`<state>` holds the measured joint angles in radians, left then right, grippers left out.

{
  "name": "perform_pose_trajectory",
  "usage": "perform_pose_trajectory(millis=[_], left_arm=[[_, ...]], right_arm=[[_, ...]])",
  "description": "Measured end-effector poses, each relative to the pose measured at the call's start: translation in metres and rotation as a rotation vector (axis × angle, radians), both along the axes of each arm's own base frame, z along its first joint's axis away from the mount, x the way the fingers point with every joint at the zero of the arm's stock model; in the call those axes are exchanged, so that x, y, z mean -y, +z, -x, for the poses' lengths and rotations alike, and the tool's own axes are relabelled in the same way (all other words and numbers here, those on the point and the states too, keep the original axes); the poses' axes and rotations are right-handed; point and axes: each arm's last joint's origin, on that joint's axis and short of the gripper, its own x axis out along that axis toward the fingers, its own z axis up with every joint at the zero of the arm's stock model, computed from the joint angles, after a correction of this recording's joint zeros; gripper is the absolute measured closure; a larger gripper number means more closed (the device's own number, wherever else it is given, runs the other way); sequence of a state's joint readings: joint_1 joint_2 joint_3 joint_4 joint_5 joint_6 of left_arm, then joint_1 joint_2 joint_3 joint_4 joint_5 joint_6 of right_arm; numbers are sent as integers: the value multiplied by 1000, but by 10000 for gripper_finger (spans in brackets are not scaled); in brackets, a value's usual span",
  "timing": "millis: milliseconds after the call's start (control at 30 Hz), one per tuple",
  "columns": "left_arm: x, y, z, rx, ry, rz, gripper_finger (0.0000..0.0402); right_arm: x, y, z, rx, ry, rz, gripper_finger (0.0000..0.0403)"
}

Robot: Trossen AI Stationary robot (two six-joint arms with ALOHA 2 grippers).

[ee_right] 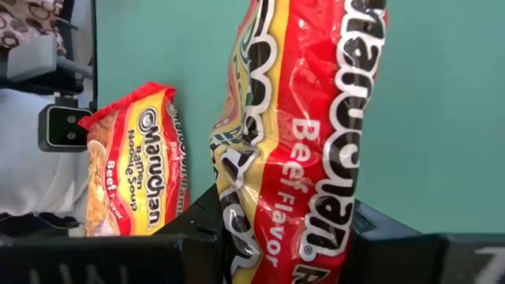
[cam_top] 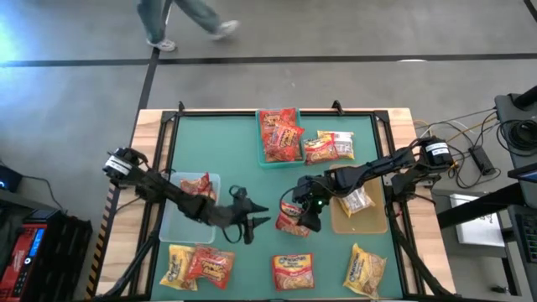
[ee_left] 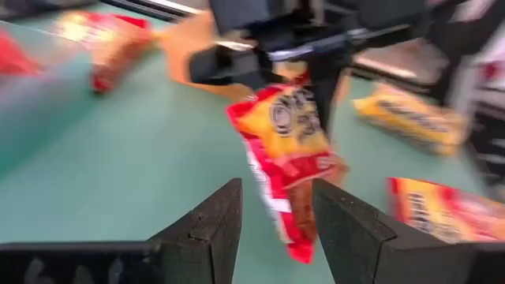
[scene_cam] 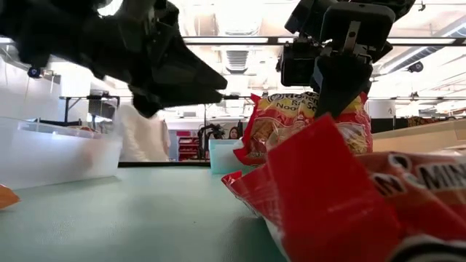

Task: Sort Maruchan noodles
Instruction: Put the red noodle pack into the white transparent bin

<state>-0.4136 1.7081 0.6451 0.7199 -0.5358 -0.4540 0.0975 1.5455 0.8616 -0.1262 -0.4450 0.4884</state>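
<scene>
Right gripper (cam_top: 304,215), near the middle of the green table (cam_top: 243,151), was clamped on a red Beef Flavor Maruchan packet (ee_right: 292,134), which stood upright between its two dark fingers (ee_right: 394,237) with its lower end pinched; the same packet showed in the high view at the gripper's left side (cam_top: 291,216) and hung lifted off the surface in the left wrist view (ee_left: 292,150). Left gripper (cam_top: 252,220), just to the left of that packet and apart from it, had its fingers (ee_left: 209,225) spread with nothing between them, pointing toward the held packet. Clear bin (cam_top: 172,226), at the left behind the left arm, held one red-orange packet (cam_top: 196,186). Teal bin (cam_top: 262,158), at the far middle, held a stack of red packets (cam_top: 280,134). Two packets (cam_top: 329,146) with yellow and white parts lay just right of the teal bin on the table. Tan bin (cam_top: 373,222), under the right arm, held one pale packet (cam_top: 357,201). Along the near edge lay a yellow packet (cam_top: 177,267) touching a red packet (cam_top: 210,267), a single red packet (cam_top: 292,271) at the middle, and a yellow packet (cam_top: 366,270) at the right. A person's legs (cam_top: 180,21) showed on the floor beyond the table.
</scene>
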Motion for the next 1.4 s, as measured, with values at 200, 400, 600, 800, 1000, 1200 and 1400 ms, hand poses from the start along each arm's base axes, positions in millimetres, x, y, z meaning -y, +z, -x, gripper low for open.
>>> perform_pose_trajectory(millis=[200, 400, 600, 800, 1000, 1200, 1400], left_arm=[[-23, -5, 1, 76, -166, 133, 265], [-21, -3, -2, 86, -232, 75, 264], [-27, -6, -6, 10, -255, 31, 264], [-27, -4, -14, 13, -260, -6, 264], [-27, -3, -16, 19, -257, -4, 264], [-29, -3, -16, 12, -224, 9, 264], [-29, -2, -19, 7, -216, 24, 264]], right_arm=[[0, 0, 0, 3, 1, 0, 296], [0, 1, 0, 11, 7, 4, 296], [0, 1, -1, 22, 13, 8, 296], [0, 3, -3, 86, 55, 37, 296], [0, 4, -4, 127, 101, 74, 296], [-1, 5, -5, 159, 130, 98, 296], [-1, 7, -7, 230, 168, 133, 296]])
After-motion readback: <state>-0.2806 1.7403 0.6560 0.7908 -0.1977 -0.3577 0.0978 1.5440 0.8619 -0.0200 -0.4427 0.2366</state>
